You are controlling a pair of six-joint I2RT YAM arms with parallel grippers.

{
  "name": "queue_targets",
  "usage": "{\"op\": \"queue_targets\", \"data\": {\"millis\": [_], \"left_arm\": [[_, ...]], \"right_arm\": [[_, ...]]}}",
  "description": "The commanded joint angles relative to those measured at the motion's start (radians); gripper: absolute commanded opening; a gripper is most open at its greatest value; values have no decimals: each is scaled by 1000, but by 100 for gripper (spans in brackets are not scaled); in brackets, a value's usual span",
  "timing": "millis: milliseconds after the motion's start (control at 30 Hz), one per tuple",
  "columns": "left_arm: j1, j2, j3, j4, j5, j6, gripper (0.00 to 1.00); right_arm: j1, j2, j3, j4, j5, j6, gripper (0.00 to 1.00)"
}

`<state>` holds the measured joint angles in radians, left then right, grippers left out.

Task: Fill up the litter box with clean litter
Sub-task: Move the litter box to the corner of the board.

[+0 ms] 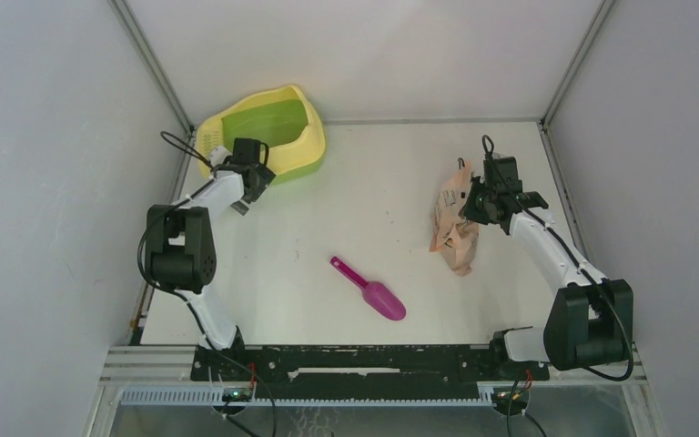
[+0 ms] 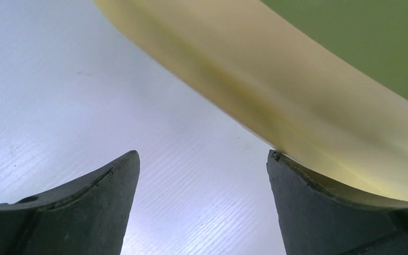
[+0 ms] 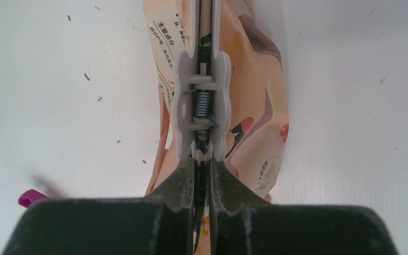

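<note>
The litter box, yellow with a green basin, sits tilted at the table's back left. My left gripper is open at its near rim. In the left wrist view the yellow rim of the litter box rests against the right finger, and only bare table shows within the left gripper. My right gripper is shut on a white spring clip clamped on the pink-orange bag. That bag stands upright under the right gripper. Tiny dark specks of litter dot the table.
A magenta scoop lies in the middle of the table, nearer the front; its handle tip shows in the right wrist view. Grey walls close in the table at the left, right and back.
</note>
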<state>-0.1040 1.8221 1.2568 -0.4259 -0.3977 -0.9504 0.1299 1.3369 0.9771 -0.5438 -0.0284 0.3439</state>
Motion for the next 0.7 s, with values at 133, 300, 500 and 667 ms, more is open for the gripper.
{"op": "queue_targets", "data": {"millis": [133,300,500,667], "left_arm": [[47,81,185,-84,-35,-113,94],[66,127,253,-124,-23,-133,94],[47,41,199,-130,23,-106,93],[-59,-111,87,-98,56,0,94]], "right_arm": [[16,7,17,-64,17,-19,0],[20,10,17,-70,23,-21,0],[22,14,17,-64,24,-21,0],[25,35,17,-49,22,-14,0]]}}
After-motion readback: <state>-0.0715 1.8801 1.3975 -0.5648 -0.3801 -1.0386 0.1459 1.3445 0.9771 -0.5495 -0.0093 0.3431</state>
